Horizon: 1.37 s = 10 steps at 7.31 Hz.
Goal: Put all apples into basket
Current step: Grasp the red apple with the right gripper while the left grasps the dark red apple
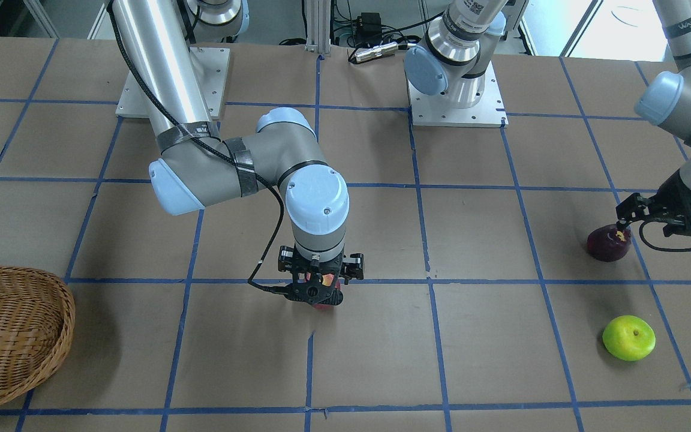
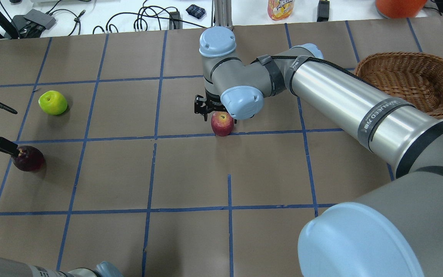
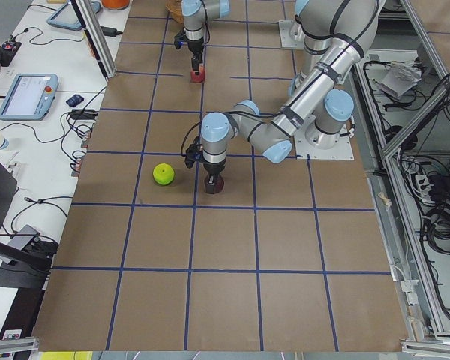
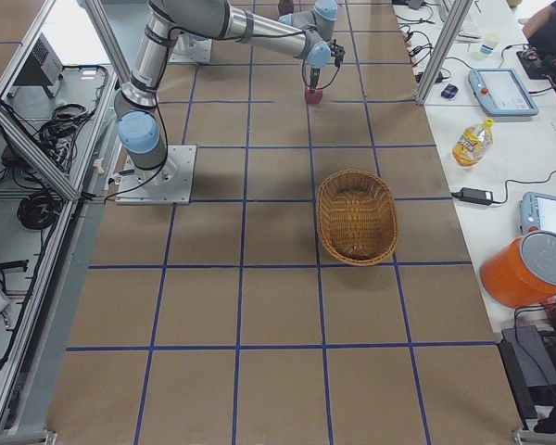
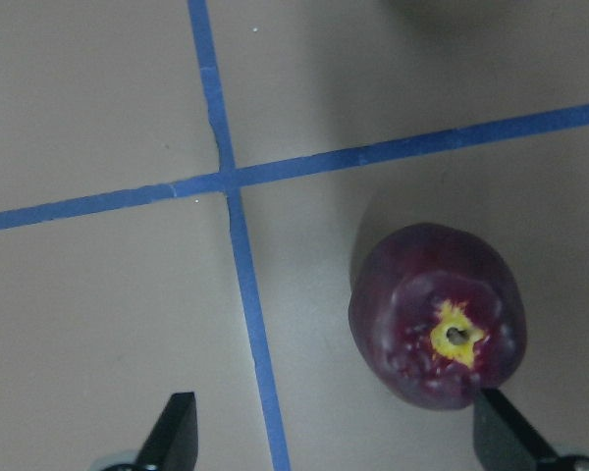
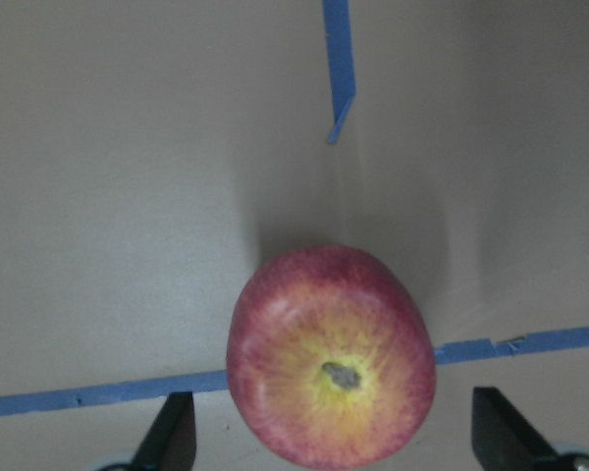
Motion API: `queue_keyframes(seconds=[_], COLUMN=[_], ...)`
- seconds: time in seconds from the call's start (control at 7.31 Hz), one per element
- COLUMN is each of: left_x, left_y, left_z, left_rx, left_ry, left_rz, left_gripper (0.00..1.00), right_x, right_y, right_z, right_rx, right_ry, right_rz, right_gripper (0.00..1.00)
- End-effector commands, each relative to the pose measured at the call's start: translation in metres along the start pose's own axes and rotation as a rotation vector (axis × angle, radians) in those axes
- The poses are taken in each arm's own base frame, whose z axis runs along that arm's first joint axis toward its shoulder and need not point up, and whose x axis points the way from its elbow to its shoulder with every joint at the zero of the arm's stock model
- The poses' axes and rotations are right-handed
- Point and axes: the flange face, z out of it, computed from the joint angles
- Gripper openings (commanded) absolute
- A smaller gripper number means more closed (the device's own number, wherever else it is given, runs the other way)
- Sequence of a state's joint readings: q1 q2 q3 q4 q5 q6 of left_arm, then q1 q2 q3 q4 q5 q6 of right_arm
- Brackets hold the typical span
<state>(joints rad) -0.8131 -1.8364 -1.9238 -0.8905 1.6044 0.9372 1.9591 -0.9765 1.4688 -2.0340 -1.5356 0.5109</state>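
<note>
The red apple [image 2: 222,124] with a yellowish top sits mid-table on a blue tape line. My right gripper [image 6: 339,444] is open and hangs straight over it, a finger on each side of the red apple [image 6: 331,358]. The maroon apple [image 5: 437,314] lies at the table's left end. My left gripper [image 5: 339,444] is open above it, and the apple sits off-centre by one fingertip [image 5: 501,422]. The lime green apple [image 2: 53,102] lies free, farther from the robot. The wicker basket [image 2: 402,55] is empty at the far right.
Blue tape lines [image 2: 156,134] grid the brown table. My right arm's long forearm [image 2: 344,100] passes close by the basket. Cables, a bottle [image 2: 280,7] and an orange container [image 2: 398,5] lie beyond the table's far edge.
</note>
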Motion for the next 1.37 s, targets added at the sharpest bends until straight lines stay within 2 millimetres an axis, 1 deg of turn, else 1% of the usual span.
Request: queue_keyframes(seconds=[0.0, 0.14, 0.27, 0.41, 0.55, 0.68, 0.82, 0.96, 1.09, 1.23], left_x=[0.006, 0.009, 0.009, 0.011, 0.009, 0.008, 0.008, 0.006, 0.007, 0.008], left_y=[-0.006, -0.01, -0.01, -0.009, -0.01, -0.009, -0.008, -0.01, -0.008, -0.009], left_z=[0.015, 0.025, 0.032, 0.042, 0.049, 0.054, 0.06, 0.058, 0.061, 0.046], left_rx=[0.02, 0.038, 0.031, 0.027, 0.02, 0.015, 0.011, 0.018, 0.017, 0.039], left_ry=[0.087, 0.129, 0.141, 0.149, 0.157, 0.167, 0.175, 0.169, 0.179, 0.177], left_rz=[-0.001, -0.003, 0.006, 0.013, 0.011, 0.008, 0.006, 0.038, 0.041, 0.025], left_gripper=[1.0, 1.0, 1.0, 1.0, 1.0, 1.0, 1.0, 0.42, 0.06, 0.0], right_x=[0.0, -0.002, -0.003, -0.004, -0.007, -0.003, 0.006, 0.027, 0.086, 0.141], right_y=[-0.003, -0.007, -0.01, -0.01, -0.008, -0.013, -0.02, -0.029, -0.069, -0.095], right_z=[0.017, 0.027, 0.029, 0.031, 0.026, 0.018, -0.017, -0.063, -0.091, -0.12], right_rx=[-0.011, -0.009, 0.014, 0.011, -0.003, 0.001, 0.033, 0.052, 0.04, 0.04], right_ry=[0.018, 0.016, 0.001, -0.003, -0.037, -0.043, -0.061, -0.057, -0.054, -0.051], right_rz=[0.002, 0.011, 0.01, 0.012, 0.013, 0.022, 0.038, 0.055, 0.156, 0.207], right_gripper=[1.0, 1.0, 0.98, 0.32, 0.0, 0.0, 0.0, 0.0, 0.0, 0.0])
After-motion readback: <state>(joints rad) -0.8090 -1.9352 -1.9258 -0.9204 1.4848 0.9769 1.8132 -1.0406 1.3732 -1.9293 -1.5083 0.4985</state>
